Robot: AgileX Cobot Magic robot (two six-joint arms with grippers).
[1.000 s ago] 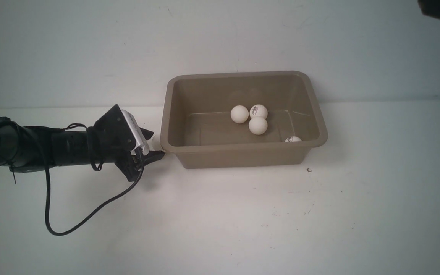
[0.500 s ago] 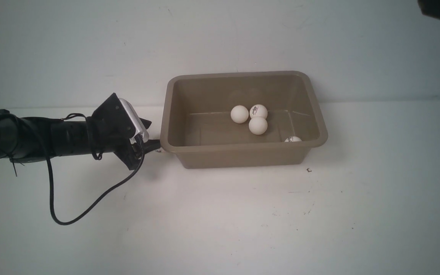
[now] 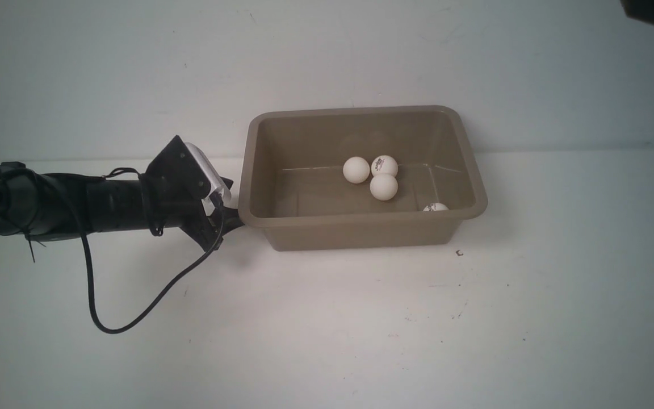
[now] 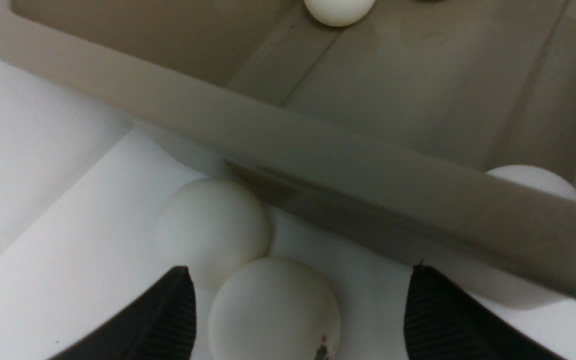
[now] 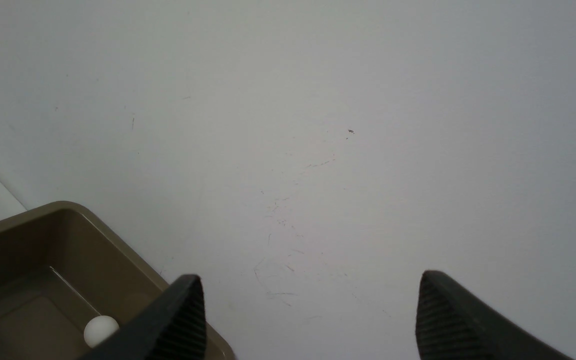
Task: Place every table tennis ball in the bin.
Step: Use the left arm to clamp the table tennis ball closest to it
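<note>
White table [image 3: 361, 341] — bin [image 4: 318, 165] rim just beyond ball [image 4: 274, 305]; left gripper [image 4: 300, 270] apart around it, right gripper [image 5: 310, 275] apart.

Front view: from robot's side, between arms, raised, facing forward and down across desk [image 3: 361, 329] to back wall [image 3: 327, 57]. Mid range: whole bin [image 3: 361, 220] in frame, left arm [image 3: 77, 204] at left edge.

Left wrist view: very near, low beside bin [image 4: 368, 165] rim, facing over rim into bin past left tool [image 4: 300, 270] tips. Shares bin's left rim and inner floor with front view.

Right wrist view: high over desk [image 5: 318, 125], facing forward to back wall past right tool [image 5: 310, 275] tips. Far off; only bin [image 5: 58, 206] corner in frame, shared with front view.
</note>
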